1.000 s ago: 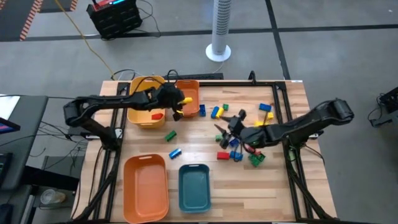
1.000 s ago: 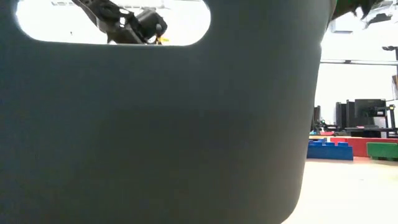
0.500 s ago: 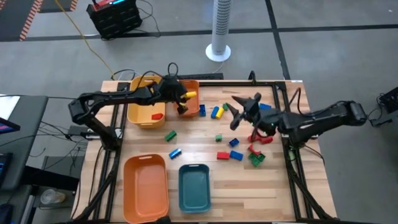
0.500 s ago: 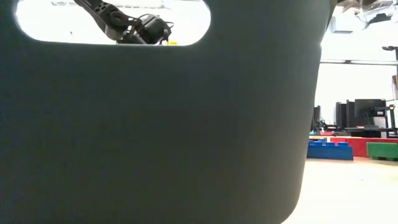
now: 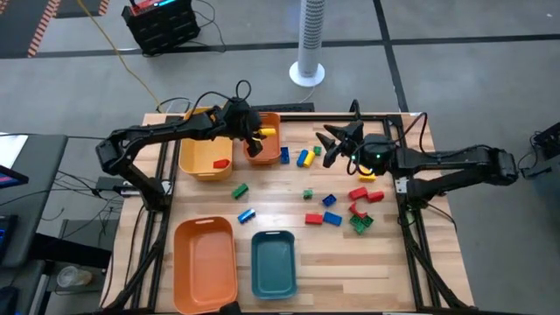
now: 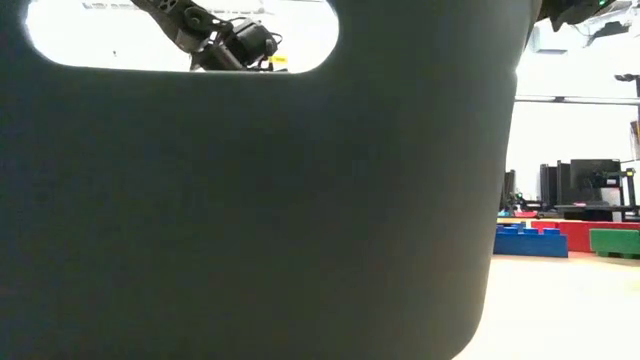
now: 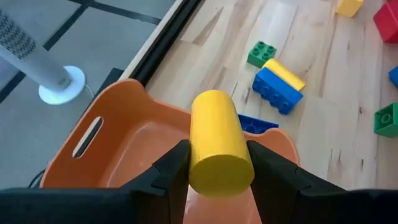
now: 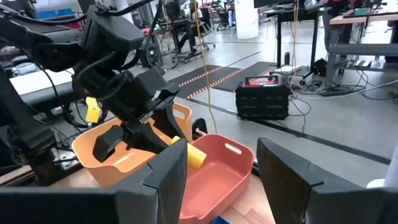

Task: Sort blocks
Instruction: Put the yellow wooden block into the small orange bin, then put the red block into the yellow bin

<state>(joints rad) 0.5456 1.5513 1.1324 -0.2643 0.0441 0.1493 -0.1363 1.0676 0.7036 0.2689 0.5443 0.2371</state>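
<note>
My left gripper [image 5: 255, 141] is shut on a yellow round block [image 7: 214, 124] and holds it above the small orange bin [image 5: 265, 150] at the far middle of the table. The low view shows that block [image 6: 278, 61] through the teal bin's handle slot. Loose blocks lie flat on the wood: yellow and blue ones [image 5: 305, 157], red ones [image 5: 359, 194], a green one [image 5: 240, 190]. My right gripper [image 5: 334, 143] stands open and empty in the air over the far right part, pointing toward the left arm; between its fingers [image 8: 169, 174] is only the view beyond. My left gripper pinches the yellow block's curved sides [image 7: 198, 158] between its two fingers [image 7: 175, 167], at the end nearest the wrist. The fingers slant down from the table's left and lie along the block. It juts out past the fingertips, clear of the bin below.
A yellow bin [image 5: 203, 156] with a red block [image 5: 220, 163] in it stands left of the small orange bin. A large orange bin [image 5: 206, 262] and a teal bin [image 5: 273, 264] sit at the near edge; the teal wall [image 6: 260, 220] fills most of the low view.
My left gripper has kept the yellow block above the small orange bin, moving only a little. My right gripper has risen from the block cluster at the near right and swung toward the far edge, rolling as it went, still open.
</note>
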